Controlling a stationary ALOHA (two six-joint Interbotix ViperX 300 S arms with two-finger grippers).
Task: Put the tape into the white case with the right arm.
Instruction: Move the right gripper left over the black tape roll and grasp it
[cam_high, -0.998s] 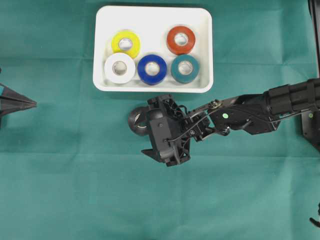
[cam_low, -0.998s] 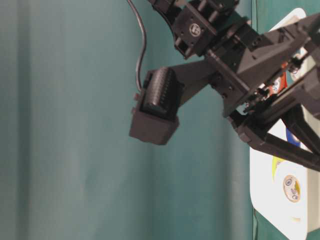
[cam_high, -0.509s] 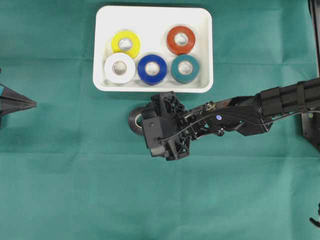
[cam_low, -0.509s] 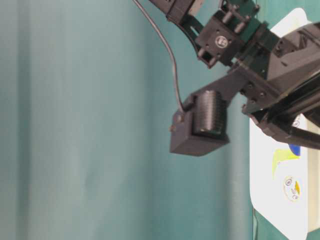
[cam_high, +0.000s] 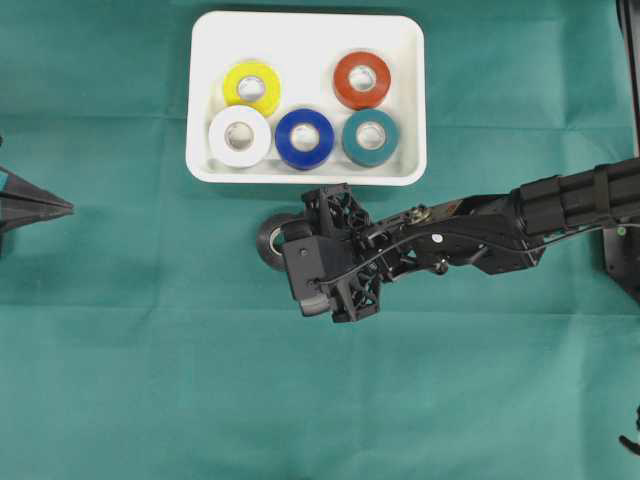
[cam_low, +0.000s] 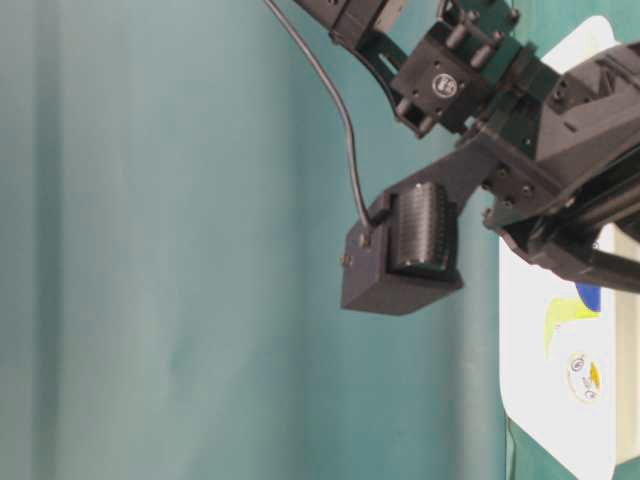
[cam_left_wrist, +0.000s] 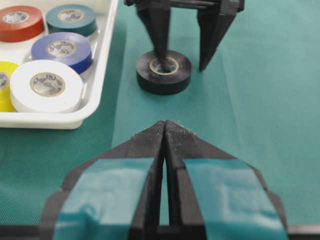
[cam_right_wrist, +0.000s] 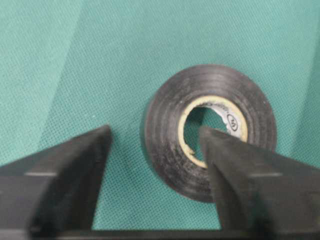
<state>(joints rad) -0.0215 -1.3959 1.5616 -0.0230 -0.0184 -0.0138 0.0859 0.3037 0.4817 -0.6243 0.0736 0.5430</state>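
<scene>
Now the right gripper (cam_right_wrist: 155, 145) has narrowed around the black tape (cam_right_wrist: 210, 130), one finger (cam_left_wrist: 159, 35) in its core and one outside, not yet pinching (grasp underway). The tape lies at the white case's (cam_high: 410, 170) six o'clock, on green cloth (cam_high: 150, 380). The left gripper (cam_left_wrist: 165, 131) sits closed and empty.

You see a green-clothed tabletop (cam_high: 120, 380). On it lie the white case (cam_high: 306, 30) and, just beside, a black tape roll (cam_left_wrist: 163, 71).
</scene>
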